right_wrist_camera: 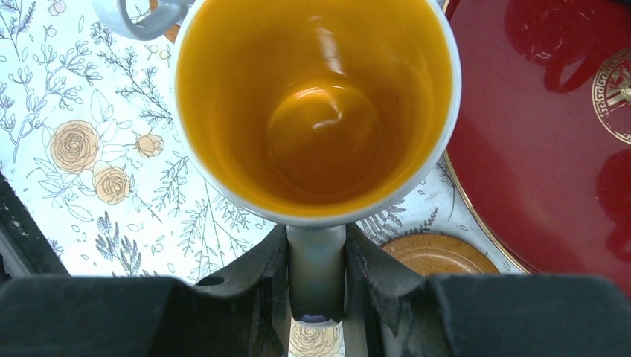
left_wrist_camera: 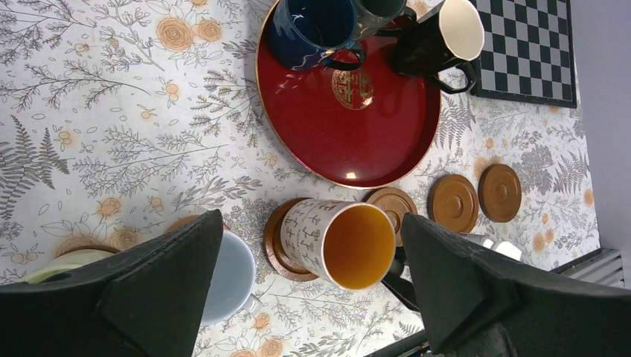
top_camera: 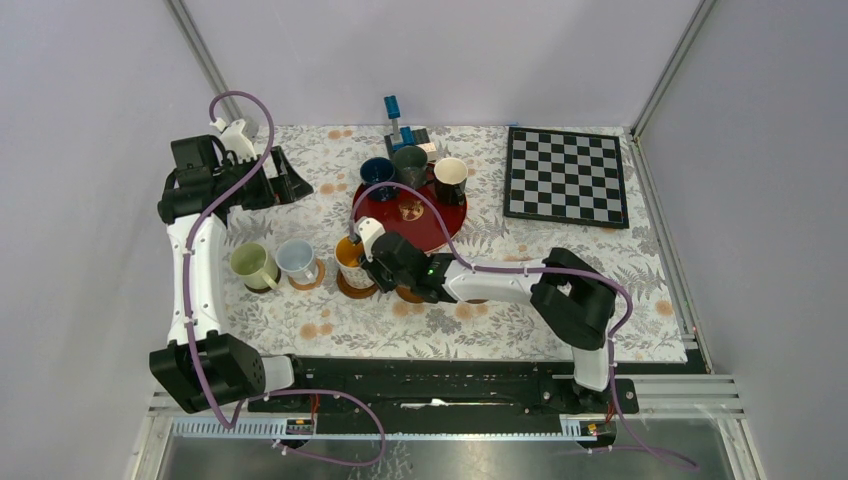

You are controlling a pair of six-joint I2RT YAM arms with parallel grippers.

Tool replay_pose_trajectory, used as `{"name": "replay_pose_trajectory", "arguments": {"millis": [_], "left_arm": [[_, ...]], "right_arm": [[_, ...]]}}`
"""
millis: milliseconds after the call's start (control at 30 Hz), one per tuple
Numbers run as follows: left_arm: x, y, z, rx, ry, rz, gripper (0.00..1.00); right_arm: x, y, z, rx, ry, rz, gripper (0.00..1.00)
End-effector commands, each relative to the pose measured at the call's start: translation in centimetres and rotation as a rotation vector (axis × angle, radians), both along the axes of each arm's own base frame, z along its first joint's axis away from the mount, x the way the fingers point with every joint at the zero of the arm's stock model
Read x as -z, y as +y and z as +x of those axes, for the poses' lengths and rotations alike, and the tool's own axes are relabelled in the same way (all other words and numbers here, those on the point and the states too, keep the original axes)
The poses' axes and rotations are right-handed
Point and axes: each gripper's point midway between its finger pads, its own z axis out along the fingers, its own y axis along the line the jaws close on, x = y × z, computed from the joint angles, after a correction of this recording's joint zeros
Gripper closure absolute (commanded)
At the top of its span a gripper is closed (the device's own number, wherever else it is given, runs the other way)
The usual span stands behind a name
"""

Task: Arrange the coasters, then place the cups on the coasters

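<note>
right pincer point(right_wrist_camera: 316, 256): clamped on the handle of the patterned mug point(right_wrist_camera: 312, 111)
patterned mug: upright on a coaster point(left_wrist_camera: 275, 249), mid-surface, just nearward of the red tray point(left_wrist_camera: 320, 126)
left pincer point(top_camera: 290, 178): jaws wide apart, empty, near the surface's far left corner

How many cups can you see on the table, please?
6: dark blue, grey-green and black on the red tray; pale green, light blue and patterned on coasters in front.

Two white-and-black arms
White links, black joints on the left arm point(top_camera: 197, 275) and right arm point(top_camera: 495, 283); purple cables point(top_camera: 232, 180); left gripper point(top_camera: 296, 173) has black wedge-shaped fingers point(left_wrist_camera: 149, 297).
</note>
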Motion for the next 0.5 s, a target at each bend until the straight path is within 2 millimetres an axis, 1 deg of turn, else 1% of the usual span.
{"name": "replay_pose_trajectory", "arguments": {"millis": [0, 267, 467], "left_arm": [[-1.4, -0.3, 0.0, 0.021, -0.062, -0.012, 0.01], [-1.1, -0.2, 0.3, 0.021, -0.052, -0.016, 0.01], [-1.1, -0.2, 0.4, 0.023, -0.049, -0.025, 0.01]], "right_arm": [[-5.7, 3.7, 1.1, 0.011, -0.066, 0.193, 1.00], [-5.1, 3.5, 1.0, 0.023, -0.065, 0.177, 1.00], [-5.0, 3.3, 0.0, 0.023, -0.051, 0.182, 1.00]]}}
